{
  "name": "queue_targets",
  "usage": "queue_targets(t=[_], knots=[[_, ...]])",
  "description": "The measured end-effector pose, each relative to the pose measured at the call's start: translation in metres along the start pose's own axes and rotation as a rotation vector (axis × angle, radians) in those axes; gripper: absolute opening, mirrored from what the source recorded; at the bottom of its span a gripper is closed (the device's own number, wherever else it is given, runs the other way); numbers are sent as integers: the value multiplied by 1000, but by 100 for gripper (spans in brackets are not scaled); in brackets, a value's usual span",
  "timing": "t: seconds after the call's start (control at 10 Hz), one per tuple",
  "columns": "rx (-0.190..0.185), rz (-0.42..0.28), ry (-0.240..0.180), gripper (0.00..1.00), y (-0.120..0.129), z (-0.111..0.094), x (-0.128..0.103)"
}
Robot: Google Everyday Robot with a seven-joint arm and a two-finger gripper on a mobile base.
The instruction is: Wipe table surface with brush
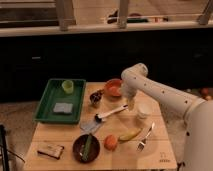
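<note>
The brush [112, 113] lies slanted on the middle of the light tan wooden table surface [60, 131]. Its white handle points up and right, and its dark head [98, 119] is at the lower left, next to a flat grey cloth [90, 126]. My gripper [130, 103] hangs down from the white arm, right at the upper end of the handle. I cannot tell whether it touches the handle.
A green tray [43, 107] at the left holds a grey cloth [63, 107] and a green cup [67, 86]. An orange bowl [113, 88] and a white cup [144, 111] flank the gripper. A banana [129, 135], fork [145, 137], orange [110, 142] and dark bowl [86, 148] lie in front.
</note>
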Motion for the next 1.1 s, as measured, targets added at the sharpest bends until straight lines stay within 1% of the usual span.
queue_targets(t=[0.3,0.5,0.7,1.1], knots=[[3,-19,-28,80,6,6,-11],[-2,-33,-49,80,8,12,-16],[-10,-55,-75,80,9,21,-21],[-35,-84,-104,80,8,32,-28]])
